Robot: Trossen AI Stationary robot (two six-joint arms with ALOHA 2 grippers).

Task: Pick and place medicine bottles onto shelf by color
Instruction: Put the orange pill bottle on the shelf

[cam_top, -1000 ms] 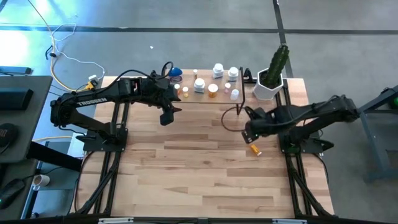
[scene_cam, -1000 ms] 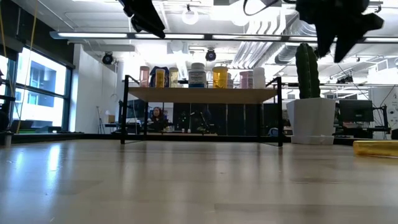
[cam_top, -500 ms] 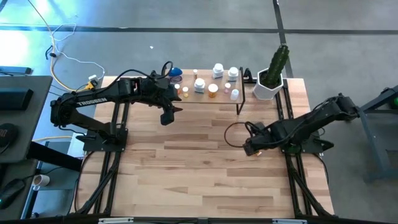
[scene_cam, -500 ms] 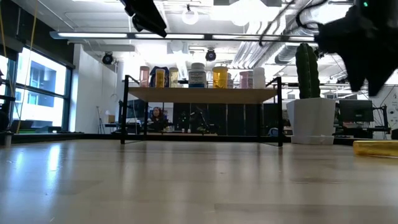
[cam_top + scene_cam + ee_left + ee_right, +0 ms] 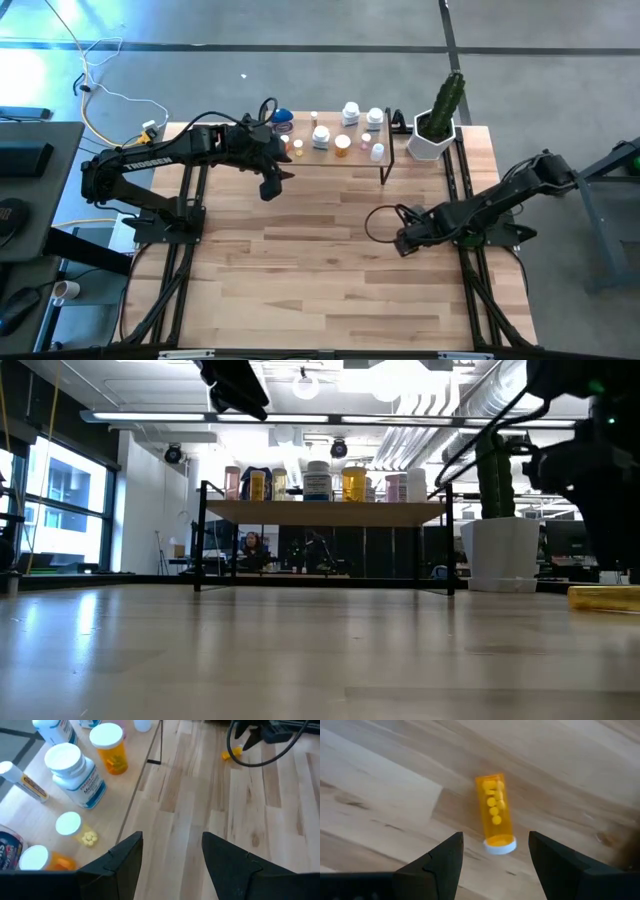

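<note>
An orange pill bottle with a white cap lies on its side on the plank tabletop, well in front of the shelf and off its right end. The right pincer hangs low over it, jaws apart and empty. A good grasp, I judge, means straddling the barrel midway and closing across its width so it cannot roll. Farther back, the left pincer waits, spread and empty, at the shelf's left front edge, where the other bottles stand.
</note>
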